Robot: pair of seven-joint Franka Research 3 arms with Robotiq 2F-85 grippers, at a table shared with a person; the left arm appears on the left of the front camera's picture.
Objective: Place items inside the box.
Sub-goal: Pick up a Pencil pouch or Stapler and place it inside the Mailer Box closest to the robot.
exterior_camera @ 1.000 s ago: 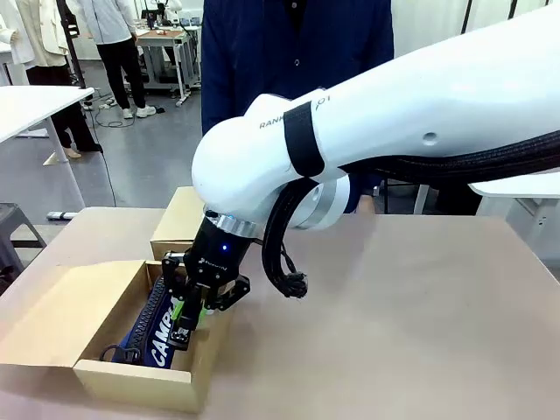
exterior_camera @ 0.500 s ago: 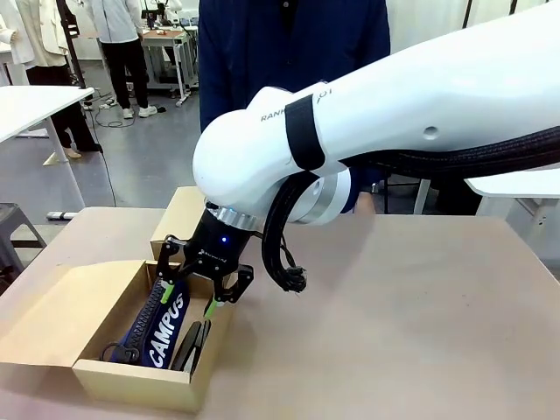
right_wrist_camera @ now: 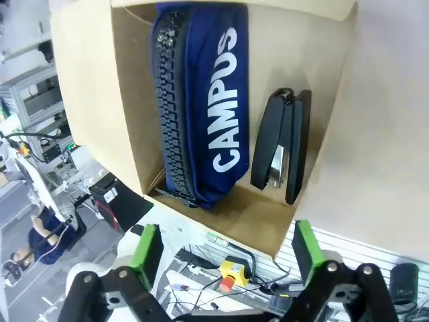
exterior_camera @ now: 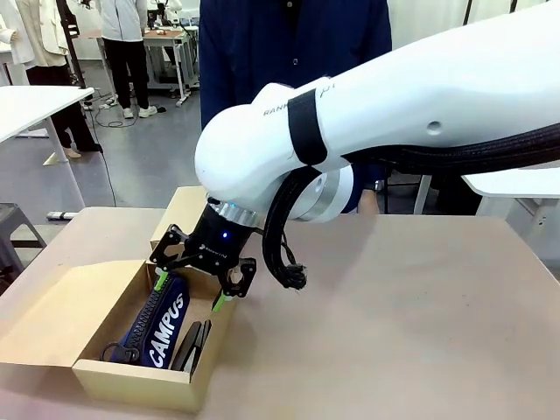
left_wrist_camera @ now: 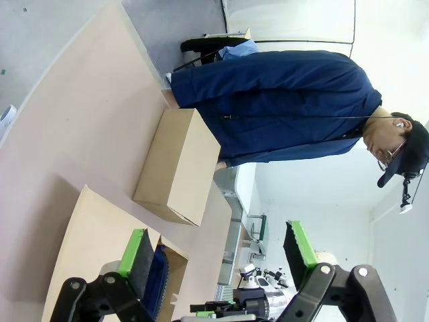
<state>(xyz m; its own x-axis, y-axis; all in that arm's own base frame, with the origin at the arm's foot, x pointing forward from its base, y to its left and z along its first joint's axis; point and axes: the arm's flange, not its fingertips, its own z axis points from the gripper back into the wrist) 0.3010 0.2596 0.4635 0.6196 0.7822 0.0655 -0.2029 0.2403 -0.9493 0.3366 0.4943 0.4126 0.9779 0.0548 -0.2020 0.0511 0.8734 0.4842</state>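
Navy zippered fabric pouch, white CAMPUS lettering (right_wrist_camera: 201,100) — lying in open brown cardboard box (right_wrist_camera: 131,114) on worktop (exterior_camera: 394,306), slim black clip-like piece (right_wrist_camera: 281,157) just beside it. Pouch probably soft, light, squashy; pinch across middle. Black piece looks rigid, slick — grab long sides. Right tool (exterior_camera: 189,293) wide, empty, above box; left tool (left_wrist_camera: 216,251) wide too.
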